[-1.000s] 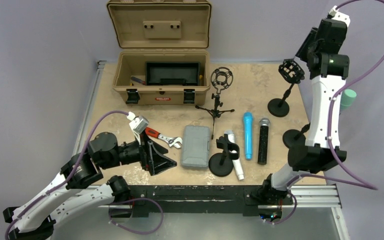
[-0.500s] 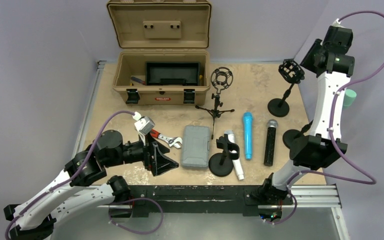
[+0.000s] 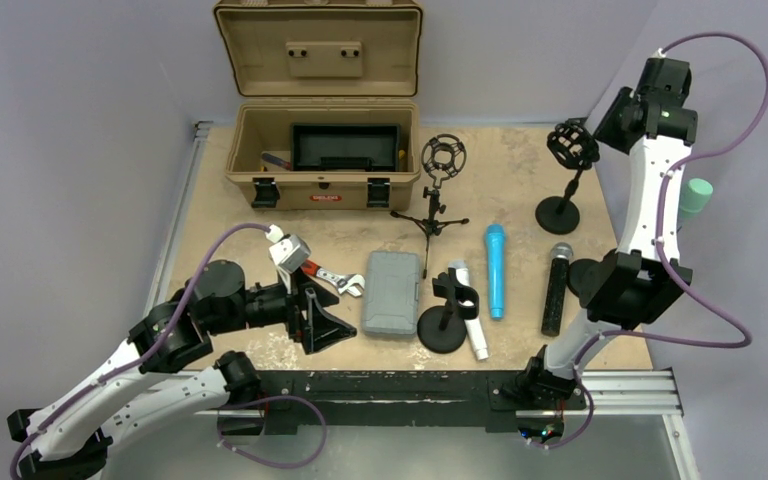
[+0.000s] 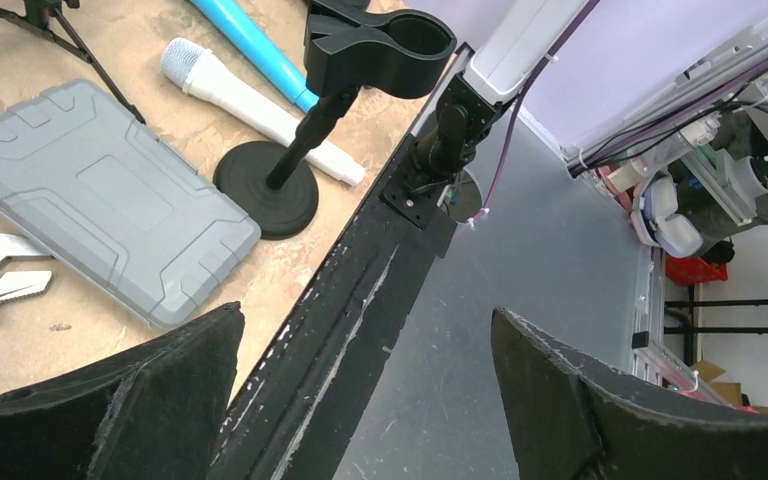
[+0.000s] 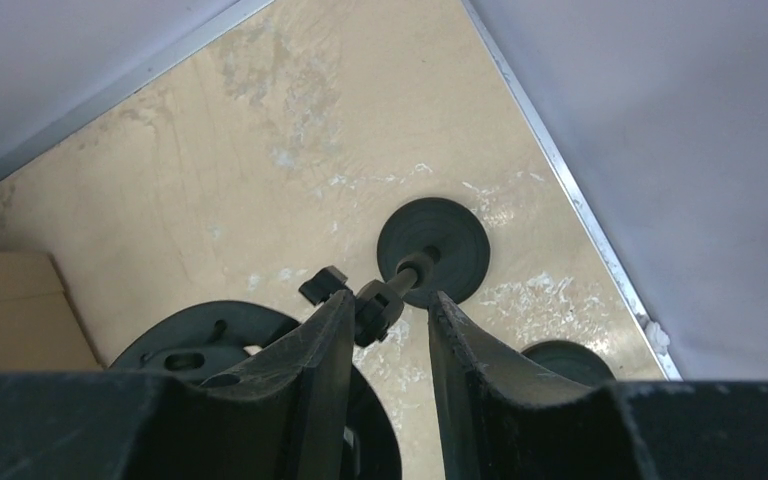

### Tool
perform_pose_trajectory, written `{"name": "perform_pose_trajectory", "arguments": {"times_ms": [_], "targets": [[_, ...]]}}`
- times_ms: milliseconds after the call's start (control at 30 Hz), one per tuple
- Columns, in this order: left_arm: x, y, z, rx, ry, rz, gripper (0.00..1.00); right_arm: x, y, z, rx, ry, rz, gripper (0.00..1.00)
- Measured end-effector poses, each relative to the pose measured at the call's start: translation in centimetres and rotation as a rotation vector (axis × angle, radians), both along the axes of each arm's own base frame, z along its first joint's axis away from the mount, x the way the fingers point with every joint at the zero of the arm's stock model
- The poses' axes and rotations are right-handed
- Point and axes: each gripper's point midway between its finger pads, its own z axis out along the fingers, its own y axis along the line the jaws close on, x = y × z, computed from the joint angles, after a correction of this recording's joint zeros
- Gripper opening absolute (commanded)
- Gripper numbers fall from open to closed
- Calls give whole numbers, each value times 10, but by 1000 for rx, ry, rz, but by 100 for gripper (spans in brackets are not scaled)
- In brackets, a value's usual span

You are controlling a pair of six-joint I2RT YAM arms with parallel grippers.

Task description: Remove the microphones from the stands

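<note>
Starting at the right gripper (image 5: 388,300), its 2 fingers (image 5: 320,360) stand narrowly parted with nothing visibly pinched. The swivel joint of the shock-mount stand (image 3: 570,150) shows through the gap, and I cannot tell whether they touch it. The mount's ring looks empty from above. The left gripper (image 4: 365,320) is held well above the left front part of the table (image 3: 520,160), its fingers spread wide and holding nothing. Further out, 3 microphones lie flat on the table. The black microphone (image 3: 556,290) is just beside the right arm's lower link and well apart from its gripper. The blue microphone (image 3: 496,270) lies to the left of it. The white microphone (image 3: 468,310) rests behind the base of the clip stand (image 3: 447,315), whose clip is open and empty in the left wrist view. A tripod stand (image 3: 438,185) also carries an empty ring. Another round base (image 3: 582,272) is partly hidden behind the right arm, so I cannot see what its top holds. Judging by this, the removal looks done or very nearly so, with the black microphone the likeliest candidate. The next move probably calls for drawing the right gripper up and clear of the shock mount without tipping its stand, or checking the hidden stand if a microphone remains there.
</note>
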Motion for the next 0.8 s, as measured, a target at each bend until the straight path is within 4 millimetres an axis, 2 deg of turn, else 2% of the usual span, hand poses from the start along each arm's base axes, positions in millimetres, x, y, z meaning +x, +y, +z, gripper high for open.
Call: {"name": "perform_pose_trajectory", "arguments": {"times_ms": [300, 533, 667, 800], "targets": [[1, -4, -5, 21, 17, -11, 91, -2, -1, -12, 3, 31, -2, 33], [1, -5, -4, 21, 17, -15, 91, -1, 1, -12, 9, 31, 5, 34], [1, -6, -6, 27, 22, -17, 91, 0, 2, -8, 23, 14, 10, 43], [1, -7, -7, 29, 26, -22, 91, 0, 1, 4, 23, -29, 4, 52]]}}
